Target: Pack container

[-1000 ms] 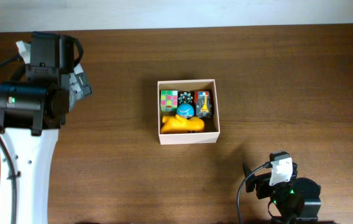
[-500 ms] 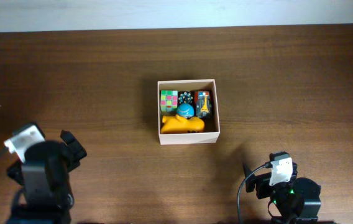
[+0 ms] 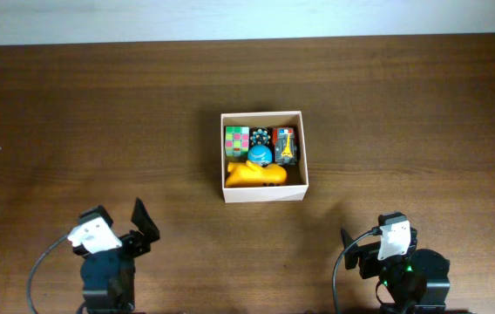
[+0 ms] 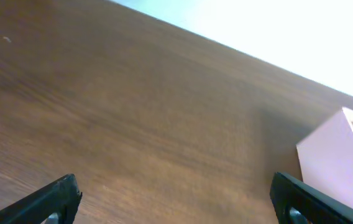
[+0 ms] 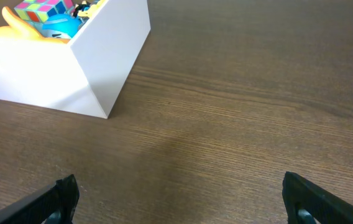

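Closest in, the left arm (image 3: 106,277) and the right arm (image 3: 409,277) sit folded low at the near edge of the counter (image 3: 404,113), well apart from each other.

The left tool (image 4: 175,202) is spread wide. Its two dark fingertips (image 4: 55,200) show at the lower corners of the left wrist view, with only bare brown wood between them. The right tool (image 5: 179,199) is spread just as wide and grips nothing. Its fingertips (image 5: 61,198) frame a bare stretch of wood grain in the right wrist view.

Farther out, around the middle of the counter, stands the container (image 3: 265,193). It is ahead of the two arms, between them, and touches neither tool. It sits flat and square to the counter edges, its top open, with white outer walls. From the left wrist camera only one white corner shows, at the right edge of the view. From the right wrist camera it fills the upper left, one corner turned toward the lens and toys showing over the rim.

A yellow toy (image 3: 261,176) lies inside along the near wall. A round blue toy (image 3: 260,155) sits right behind it and touches it. Along the far wall are three things:
- a multicoloured cube (image 3: 236,139) in the left corner
- a small dark dotted piece (image 3: 259,136) in the middle
- a red and black toy (image 3: 285,146) with yellow on it, at the right

Beyond the counter's far edge runs a pale strip (image 3: 247,17).
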